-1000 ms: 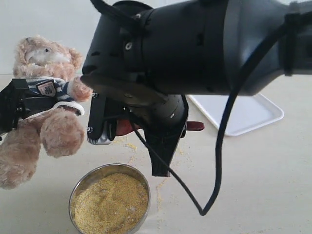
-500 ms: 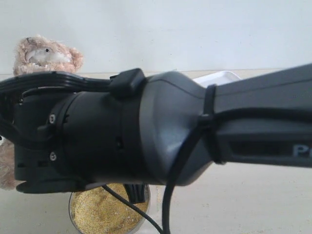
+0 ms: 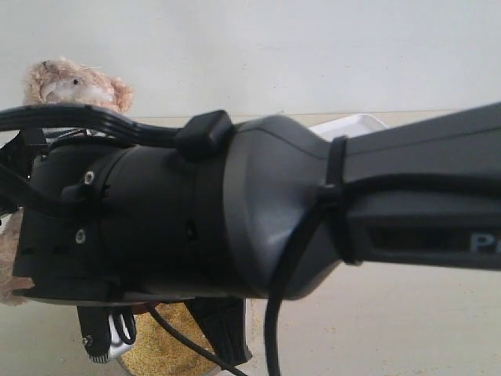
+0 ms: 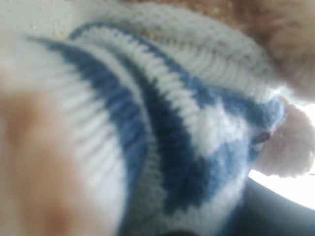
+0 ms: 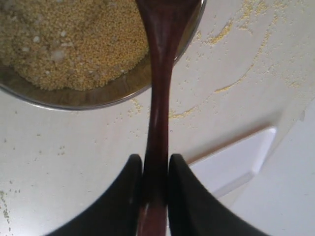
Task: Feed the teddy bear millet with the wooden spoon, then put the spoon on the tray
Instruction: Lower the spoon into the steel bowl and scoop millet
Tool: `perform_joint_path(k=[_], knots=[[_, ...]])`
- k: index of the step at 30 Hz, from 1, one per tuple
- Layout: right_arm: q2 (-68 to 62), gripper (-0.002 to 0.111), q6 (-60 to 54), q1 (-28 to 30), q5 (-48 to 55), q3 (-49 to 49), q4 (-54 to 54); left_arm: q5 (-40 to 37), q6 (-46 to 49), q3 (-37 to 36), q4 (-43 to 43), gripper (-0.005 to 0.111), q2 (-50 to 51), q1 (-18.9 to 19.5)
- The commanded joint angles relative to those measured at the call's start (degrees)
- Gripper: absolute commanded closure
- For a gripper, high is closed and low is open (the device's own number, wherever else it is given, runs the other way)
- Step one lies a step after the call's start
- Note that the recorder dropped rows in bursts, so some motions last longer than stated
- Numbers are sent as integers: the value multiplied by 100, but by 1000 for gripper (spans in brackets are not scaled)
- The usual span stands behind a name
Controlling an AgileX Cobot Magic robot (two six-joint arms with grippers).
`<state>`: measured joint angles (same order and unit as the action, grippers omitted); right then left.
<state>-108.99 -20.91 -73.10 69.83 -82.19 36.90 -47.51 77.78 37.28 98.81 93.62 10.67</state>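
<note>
Lab bench: bare wall [image 3: 313, 47], pale tabletop [image 5: 74, 147]

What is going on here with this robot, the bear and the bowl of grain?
The right end effector is shut on the handle of the wooden spoon. The spoon's front end reaches over the rim of the steel bowl of millet. The left wrist camera sits right against the striped shirt of the teddy bear, too close to show whether the left end effector grips it. The tray lies near the bowl, and the spoon is not yet on it.
</note>
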Motion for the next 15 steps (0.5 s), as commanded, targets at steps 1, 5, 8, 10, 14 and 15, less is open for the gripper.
perform_joint_path(k=[1,5,8,10,14,15], knots=[[35,109,42,-1,13,-38,77,165,71,62,114,102,-17,59],[35,109,-147,9,13,-38,293,102,48,62,114,102,-17,176],[35,109,-490,9,13,-38,293,102,22,62,114,102,-17,239],[35,109,-653,20,13,-38,282,64,22,62,114,102,-17,238],[35,109,-685,236,13,-38,167,-78,22,62,114,102,-17,238],[35,109,-685,291,13,-38,140,-109,22,62,114,102,-17,238]])
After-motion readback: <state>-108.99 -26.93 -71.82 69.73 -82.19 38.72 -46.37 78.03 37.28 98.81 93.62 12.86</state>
